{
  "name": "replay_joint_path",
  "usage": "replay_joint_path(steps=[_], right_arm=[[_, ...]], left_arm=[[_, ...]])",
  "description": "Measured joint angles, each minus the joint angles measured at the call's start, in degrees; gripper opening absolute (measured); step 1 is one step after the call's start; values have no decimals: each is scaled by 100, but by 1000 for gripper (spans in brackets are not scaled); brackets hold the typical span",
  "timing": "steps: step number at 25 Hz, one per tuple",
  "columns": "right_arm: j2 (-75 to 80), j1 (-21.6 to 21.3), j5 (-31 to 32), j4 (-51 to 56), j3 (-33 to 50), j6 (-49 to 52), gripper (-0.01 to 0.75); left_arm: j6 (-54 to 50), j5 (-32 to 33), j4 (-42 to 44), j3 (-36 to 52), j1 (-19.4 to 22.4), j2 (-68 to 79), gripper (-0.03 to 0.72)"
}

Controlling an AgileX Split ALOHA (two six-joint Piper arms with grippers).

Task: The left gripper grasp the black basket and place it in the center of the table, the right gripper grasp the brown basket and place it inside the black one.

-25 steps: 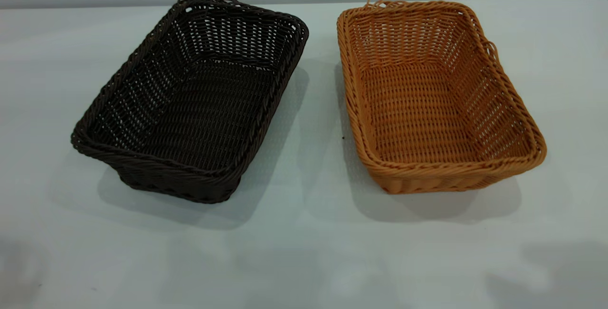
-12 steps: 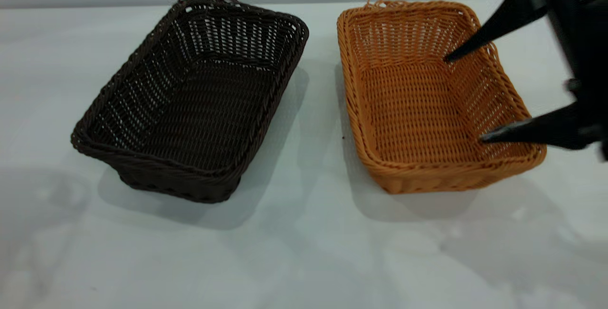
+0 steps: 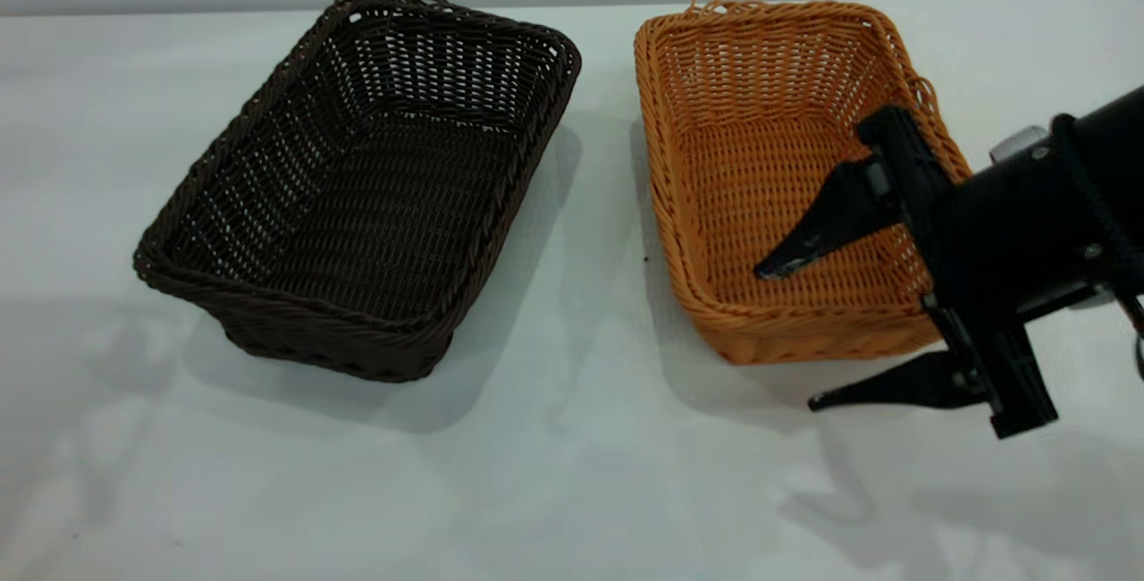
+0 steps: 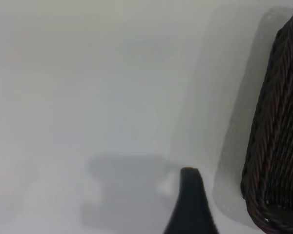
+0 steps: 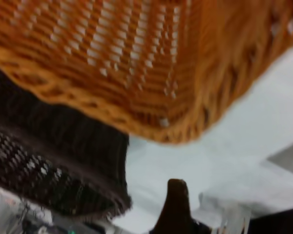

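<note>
Start with the desk (image 3: 572, 474): it carries both baskets side by side, well apart from each other, each with its long axis running from the near edge toward the far wall. The black basket (image 3: 357, 188) sits on your left half, angled slightly so its far end leans toward the middle. The brown basket (image 3: 804, 188) sits on the right half, not yet lifted or nested.

The right gripper (image 3: 786, 335) is the one at work. It reaches in from the right side and its fingers are spread wide: one finger (image 3: 822, 228) hangs over the brown basket's interior near the front left corner, the other lies outside, low over the desk just beyond the front wall. So the near left part of the rim lies between the fingers, and that straddle is what the coming close depends on. I judge you would need the wall properly between the fingers before closing.

In the left wrist view, a single dark finger (image 4: 190, 204) of the left gripper shows over bare desk, with the black basket's wall (image 4: 278, 136) just beside it, off to one side and not touching. You cannot tell from this whether those fingers are open or closed. The left arm is clearly the nearer one for the black basket.
</note>
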Motion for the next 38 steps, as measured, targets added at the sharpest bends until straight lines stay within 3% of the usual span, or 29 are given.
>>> replay_joint_path(steps=[5, 10, 18, 32, 38], right_arm=[[143, 28, -407, 27, -255, 296, 563], [480, 352, -1000, 31, -671, 676, 563], [994, 738, -1968, 77, -1189, 1344, 554], [1084, 740, -1984, 89, -1191, 1404, 528], [1084, 740, -1984, 89, -1191, 1309, 528]], left_arm=[[-35, -74, 0, 0, 0, 151, 506], [-92, -148, 0, -84, 0, 390, 506], [-53, 283, 4, -864, 0, 1195, 506], [564, 1352, 1, -3091, -879, 3662, 506], [623, 1594, -24, -3707, -967, 4517, 506]])
